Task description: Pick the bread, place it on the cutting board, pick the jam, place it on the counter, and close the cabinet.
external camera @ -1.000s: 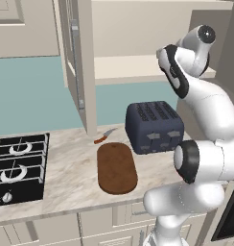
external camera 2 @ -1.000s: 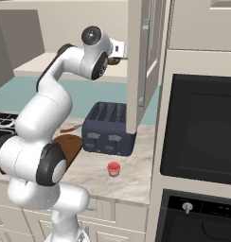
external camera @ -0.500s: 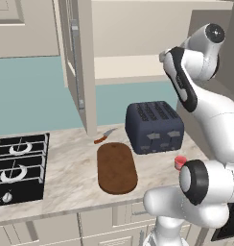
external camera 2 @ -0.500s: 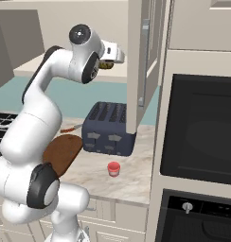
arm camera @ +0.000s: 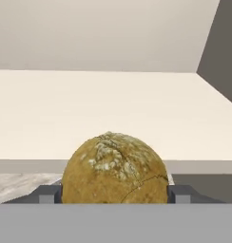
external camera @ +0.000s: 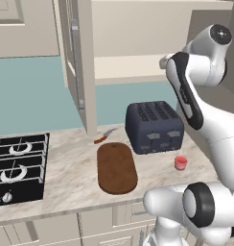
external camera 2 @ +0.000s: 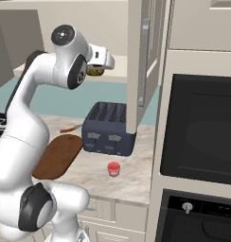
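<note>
My gripper is shut on the bread, a round golden-brown roll that sits between the two dark fingertips. In the right base view the gripper hangs in front of the open cabinet, with the bread under the hand. The pale shelf lies just beyond the roll. Below, the dark brown cutting board lies bare on the counter. The red jam stands on the counter in front of the toaster.
A dark blue toaster stands behind the board and jam. A small knife lies by the board's far end. The black stove is to the left, a wall oven to the right. The cabinet door stands open.
The arm has drawn the hand back from the cabinet shelf, a little left and down in the right base view, with the bread in it. The jaws have narrowed slightly.
</note>
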